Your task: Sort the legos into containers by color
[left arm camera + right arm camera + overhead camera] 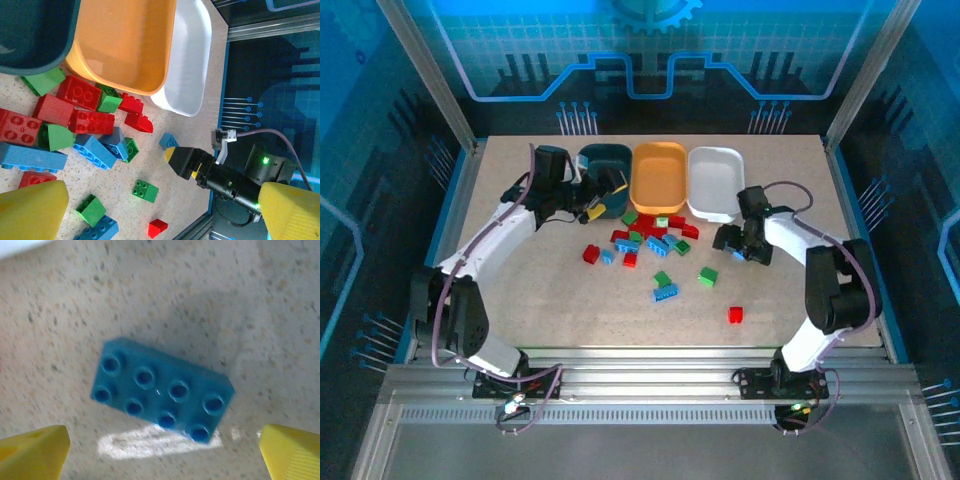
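**A:** The legos, small studded plastic bricks in red, green and blue, lie mostly in a loose heap on the speckled beige table, just before the orange plastic tray and the white plastic tray; a few lie scattered nearer to the arms; how will they handle, do you think?

**B:** Light and stiff, I believe; hard plastic, not fragile; but the side walls look smooth, so a pinch off the middle may let one slip or turn.

**A:** And the blue eight-stud plastic brick under the right gripper?

**B:** It lies flat, studs up; the jaws are spread wide, both yellow tips well apart from it, holding nothing; its long side runs nearly from tip to tip, a little slanted; a closing so would meet the short ends askew; I would rather turn the wrist and take the two long walls at mid-length.

**A:** The left gripper?

**B:** Also spread wide, nothing between; it hangs by the front of the dark teal plastic tray, above the heap.
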